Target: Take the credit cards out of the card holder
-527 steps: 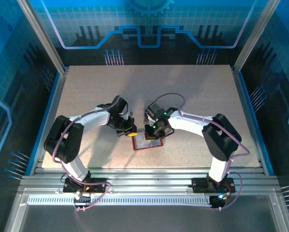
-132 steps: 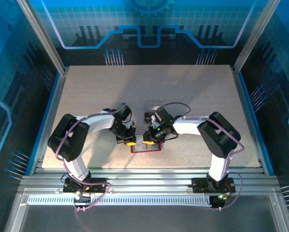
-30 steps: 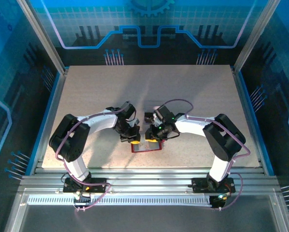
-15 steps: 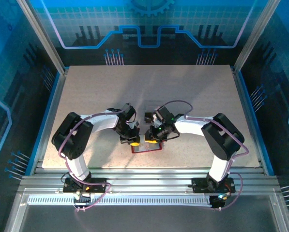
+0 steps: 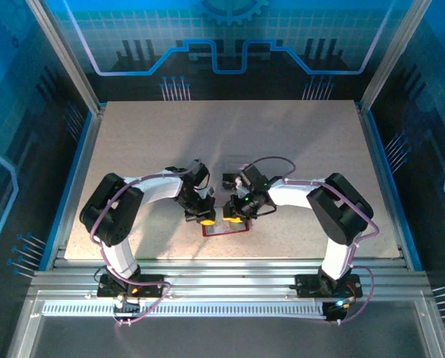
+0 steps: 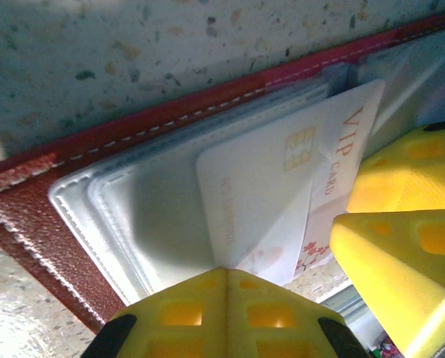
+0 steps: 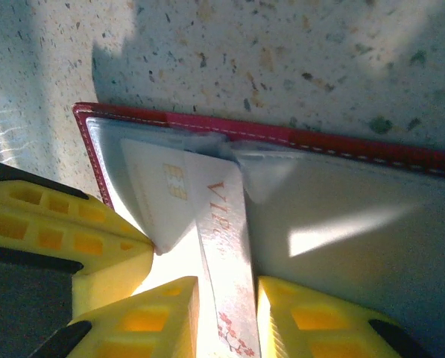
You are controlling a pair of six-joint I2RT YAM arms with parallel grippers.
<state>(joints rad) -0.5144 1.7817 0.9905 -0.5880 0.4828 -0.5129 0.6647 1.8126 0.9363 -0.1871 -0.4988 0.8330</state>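
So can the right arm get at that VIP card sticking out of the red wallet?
Probably yes: the right gripper has the VIP card between its fingers, and the card's free end sticks out of the red wallet with nothing over it.

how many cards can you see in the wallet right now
1: a pale VIP card, partly out of the open red card holder's clear sleeve, its edge between the right gripper's fingers. Others may be hidden in the sleeves.
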